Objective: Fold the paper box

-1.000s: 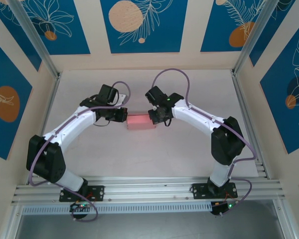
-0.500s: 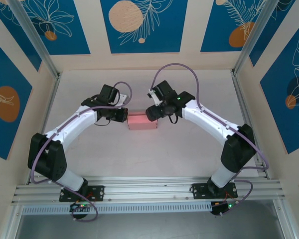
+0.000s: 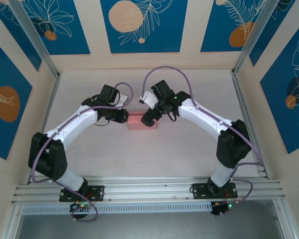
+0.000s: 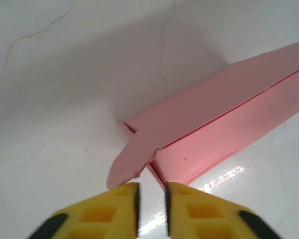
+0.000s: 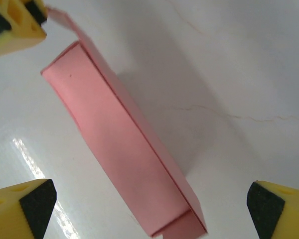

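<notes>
The paper box (image 3: 138, 122) is a small salmon-pink folded box lying flat mid-table between both arms. In the left wrist view the paper box (image 4: 219, 129) stretches away to the upper right, and an end flap (image 4: 127, 167) sticks out toward my left gripper (image 4: 151, 211). Its yellow fingers (image 4: 104, 209) stand a narrow gap apart with nothing between them. My left gripper (image 3: 125, 115) sits at the box's left end. My right gripper (image 3: 148, 118) hovers over the box's right end. In the right wrist view it (image 5: 149, 206) is wide open, straddling the box (image 5: 119, 144) without touching it.
Bare white tabletop (image 3: 139, 164) lies around the box. Aluminium posts (image 3: 45, 55) and blue-patterned walls (image 3: 139, 25) close in the back and sides. A metal rail (image 3: 149, 189) carrying the arm bases runs along the near edge.
My right gripper has let go of the box's right end, opened wide and swung over it. My left gripper's jaws have parted slightly. The box has stayed put.
</notes>
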